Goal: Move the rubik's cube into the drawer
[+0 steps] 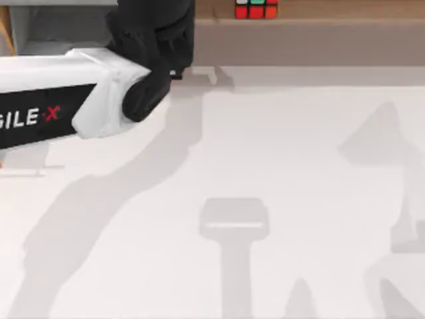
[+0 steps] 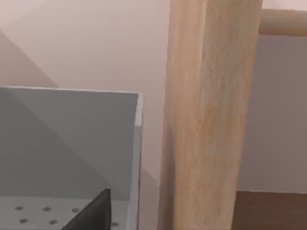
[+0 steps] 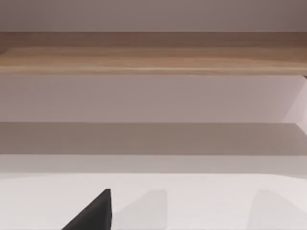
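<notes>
From above, my left arm (image 1: 73,100), white with AgileX lettering on a black band, reaches in from the left side across the far-left part of the table (image 1: 265,153), its black wrist ending near the back edge. The rubik's cube (image 1: 256,8) sits on the long wooden shelf (image 1: 319,13) at the far edge, a row of 3 red and orange stickers facing the camera, well apart from the arm's end. The left wrist view looks past a light wood upright (image 2: 206,120) to the drawer (image 2: 72,143), its grey inner wall and dotted floor showing, with 1 dark fingertip of the left tool (image 2: 96,213) at the frame's lower edge. I cannot tell whether that tool is released or clenched. The right wrist view shows the shelf and pale table beyond 1 dark fingertip of the right tool (image 3: 96,213); its state is likewise beyond telling.
</notes>
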